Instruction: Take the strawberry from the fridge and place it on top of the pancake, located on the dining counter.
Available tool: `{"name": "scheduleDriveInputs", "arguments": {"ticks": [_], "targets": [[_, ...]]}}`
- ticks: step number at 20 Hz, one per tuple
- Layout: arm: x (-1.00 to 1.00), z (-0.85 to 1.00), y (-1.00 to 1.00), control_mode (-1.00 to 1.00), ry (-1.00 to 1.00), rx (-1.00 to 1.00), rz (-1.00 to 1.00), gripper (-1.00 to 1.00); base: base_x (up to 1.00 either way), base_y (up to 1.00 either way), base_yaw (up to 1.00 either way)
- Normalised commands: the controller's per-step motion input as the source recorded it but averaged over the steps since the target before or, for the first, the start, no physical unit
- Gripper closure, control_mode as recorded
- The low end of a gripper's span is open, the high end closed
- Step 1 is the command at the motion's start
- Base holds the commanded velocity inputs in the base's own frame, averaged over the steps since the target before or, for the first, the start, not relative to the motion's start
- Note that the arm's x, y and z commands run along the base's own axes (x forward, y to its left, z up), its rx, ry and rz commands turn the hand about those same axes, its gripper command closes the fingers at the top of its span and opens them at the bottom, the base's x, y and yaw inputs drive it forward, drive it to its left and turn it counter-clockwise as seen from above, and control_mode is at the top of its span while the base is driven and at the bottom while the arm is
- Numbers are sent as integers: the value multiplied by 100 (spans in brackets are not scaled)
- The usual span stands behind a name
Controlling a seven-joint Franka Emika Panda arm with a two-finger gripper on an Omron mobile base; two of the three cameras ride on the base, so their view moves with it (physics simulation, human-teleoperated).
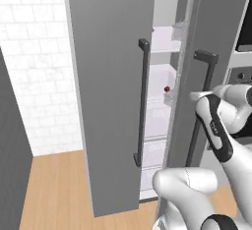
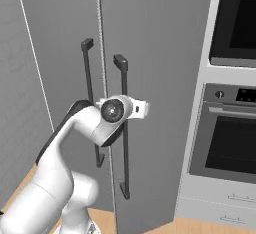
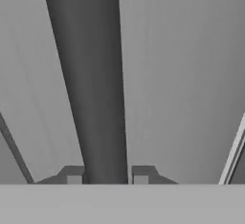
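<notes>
Clamped on the right door's handle (image 3: 98, 84), the end effector (image 3: 107, 174) has its two dark fingertips (image 3: 72, 174) pressed against either side of the dark vertical bar, which runs up between them in the hand view with flat grey door panel behind it. From the right base view the white arm rises from the lower left, bends at a dark joint and reaches to that same handle (image 2: 123, 128) about halfway along its length; the hand itself is hidden behind the wrist there. The fridge (image 1: 108, 91) is a tall grey two-door unit: its left door is closed in the left base view, its own long dark handle (image 1: 141, 101) facing the camera, while the right door beside it stands swung partly open. Through the gap between the doors show white shelves and drawers, and on one of the middle shelves sits the strawberry (image 1: 167, 89), a tiny dark-red berry near the shelf's front edge, well apart from the end effector. To the right of the fridge in the right base view is a built-in oven (image 2: 231, 138) with a dark glass front, with another dark-fronted appliance above it. White tiled wall and a light-wood floor (image 1: 54, 189) lie to the left of the closed door.
</notes>
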Motion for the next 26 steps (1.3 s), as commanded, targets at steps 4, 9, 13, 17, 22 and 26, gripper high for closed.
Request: {"name": "scheduleDriveInputs", "arguments": {"ticks": [4, 9, 13, 17, 22, 26], "targets": [[-94, 0, -100, -100, 0, 6, 4, 100, 0, 0, 0], [-65, 0, -100, -100, 0, 9, 9, 100, 0, 0, 0], [-24, 0, -83, -100, 1, 1, 1, 100, 0, 0, 0], [-16, 4, -36, -100, 7, 0, 0, -100, 0, 0, 0], [-39, 0, -13, -100, 12, 0, -7, -100, 0, 0, 0], [-32, 13, -5, -100, 11, 0, 0, -100, 0, 0, 0]]}}
